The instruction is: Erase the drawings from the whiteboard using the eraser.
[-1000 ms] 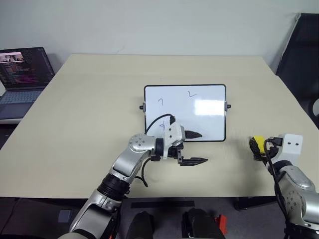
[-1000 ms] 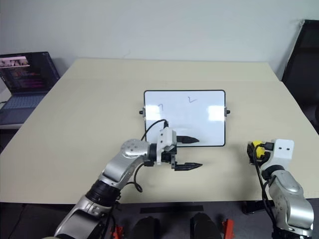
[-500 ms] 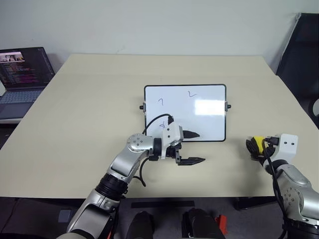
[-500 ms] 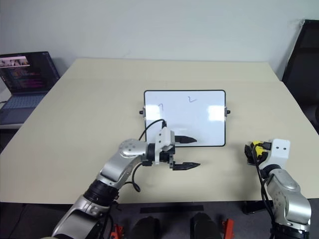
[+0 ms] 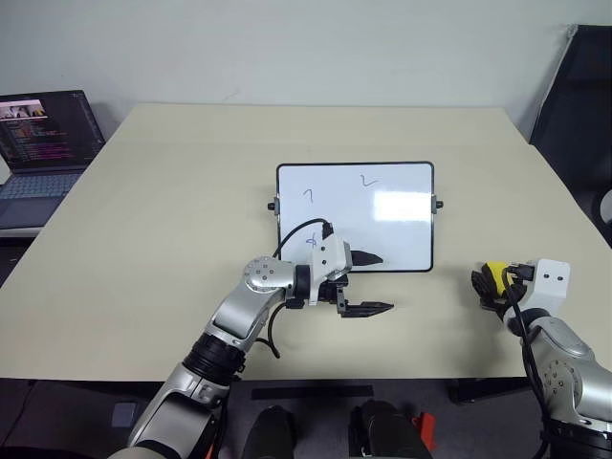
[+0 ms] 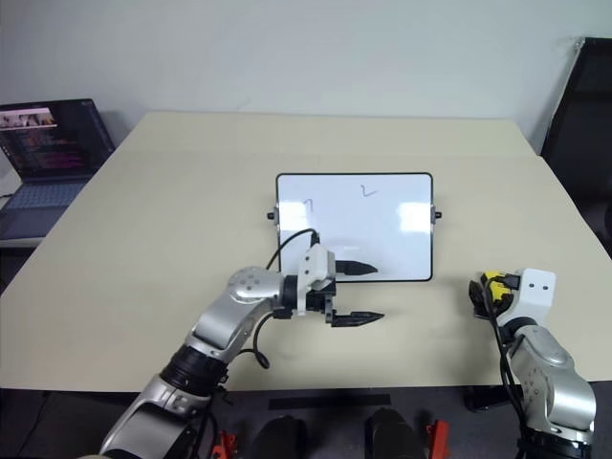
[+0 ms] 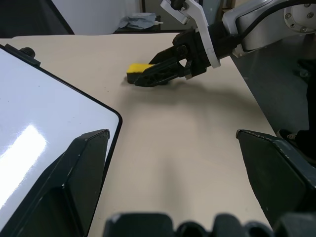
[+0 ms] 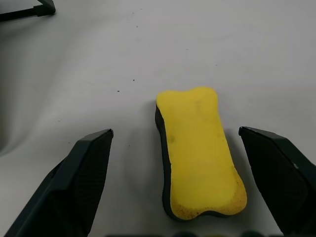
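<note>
Up close, the eraser lies untouched between spread right claw fingers.

Large rectangular table with a matte cream top, seen from the near long edge. Plain pale wall behind, evenly lit. Open laptop with a lit screen on a separate low surface beside the far left corner of the table. Dark chair at the right side. Grey floor beneath the near edge, with a dark strip. Soft overhead light, faint shadows.
</note>
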You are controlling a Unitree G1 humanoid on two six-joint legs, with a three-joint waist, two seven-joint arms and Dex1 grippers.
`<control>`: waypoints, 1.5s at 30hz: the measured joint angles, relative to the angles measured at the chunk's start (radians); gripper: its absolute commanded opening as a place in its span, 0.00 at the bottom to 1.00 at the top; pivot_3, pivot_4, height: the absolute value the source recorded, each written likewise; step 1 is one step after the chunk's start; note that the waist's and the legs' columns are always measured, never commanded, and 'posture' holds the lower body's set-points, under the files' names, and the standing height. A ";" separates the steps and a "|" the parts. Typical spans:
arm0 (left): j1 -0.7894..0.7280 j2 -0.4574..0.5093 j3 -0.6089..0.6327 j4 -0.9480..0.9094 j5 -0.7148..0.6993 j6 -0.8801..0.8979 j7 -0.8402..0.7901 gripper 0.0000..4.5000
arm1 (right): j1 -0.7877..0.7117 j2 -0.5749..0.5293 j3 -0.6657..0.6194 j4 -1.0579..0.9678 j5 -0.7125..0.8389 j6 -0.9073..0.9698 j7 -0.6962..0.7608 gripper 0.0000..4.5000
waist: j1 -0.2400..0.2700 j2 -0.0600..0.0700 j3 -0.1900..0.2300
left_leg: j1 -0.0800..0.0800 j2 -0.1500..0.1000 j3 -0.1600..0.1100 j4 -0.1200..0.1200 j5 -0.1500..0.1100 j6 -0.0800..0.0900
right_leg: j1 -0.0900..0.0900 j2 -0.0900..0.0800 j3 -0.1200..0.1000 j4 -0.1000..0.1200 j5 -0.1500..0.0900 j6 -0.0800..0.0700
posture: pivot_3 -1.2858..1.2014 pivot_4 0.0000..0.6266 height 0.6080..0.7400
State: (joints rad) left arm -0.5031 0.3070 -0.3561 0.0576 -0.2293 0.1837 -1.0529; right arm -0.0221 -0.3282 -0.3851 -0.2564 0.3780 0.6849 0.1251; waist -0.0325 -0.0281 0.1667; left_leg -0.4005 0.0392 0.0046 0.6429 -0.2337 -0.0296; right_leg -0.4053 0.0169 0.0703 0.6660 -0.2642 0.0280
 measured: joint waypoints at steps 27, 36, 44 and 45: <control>-0.003 0.000 0.008 0.019 0.001 -0.015 0.011 1.00 | -0.037 0.014 -0.028 0.006 -0.003 0.001 -0.036 0.09 | -0.001 0.000 0.000 | 0.000 0.000 0.000 0.000 0.000 0.000 | 0.000 0.000 0.000 0.000 0.000 0.000 | 0.52 0.24 1.00; -0.007 -0.001 0.008 0.027 0.003 -0.017 0.013 1.00 | -0.044 0.004 -0.027 0.023 -0.011 -0.002 -0.040 0.77 | -0.001 0.000 0.000 | 0.000 0.000 0.000 0.000 0.000 0.000 | 0.000 0.000 0.000 0.000 0.000 0.000 | 0.52 0.24 1.00; -0.007 -0.002 0.008 0.027 0.003 -0.017 0.014 1.00 | -0.061 0.003 -0.027 0.026 -0.012 -0.002 -0.043 0.99 | -0.001 0.000 0.000 | 0.000 0.000 0.000 0.000 0.000 0.000 | 0.000 0.000 0.000 0.000 0.000 0.000 | 0.52 0.24 1.00; -0.007 -0.002 0.008 0.027 0.004 -0.017 0.014 1.00 | -0.064 0.003 -0.027 0.026 -0.012 -0.002 -0.044 0.99 | 0.000 0.000 0.000 | 0.000 0.000 0.000 0.000 0.000 0.000 | 0.000 0.000 0.000 0.000 0.000 0.000 | 0.52 0.24 1.00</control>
State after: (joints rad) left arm -0.5100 0.3055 -0.3480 0.0847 -0.2258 0.1667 -1.0387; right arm -0.0861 -0.3255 -0.4122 -0.2309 0.3659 0.6831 0.0814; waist -0.0330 -0.0276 0.1670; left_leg -0.4007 0.0392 0.0047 0.6427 -0.2337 -0.0295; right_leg -0.4053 0.0170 0.0703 0.6655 -0.2641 0.0282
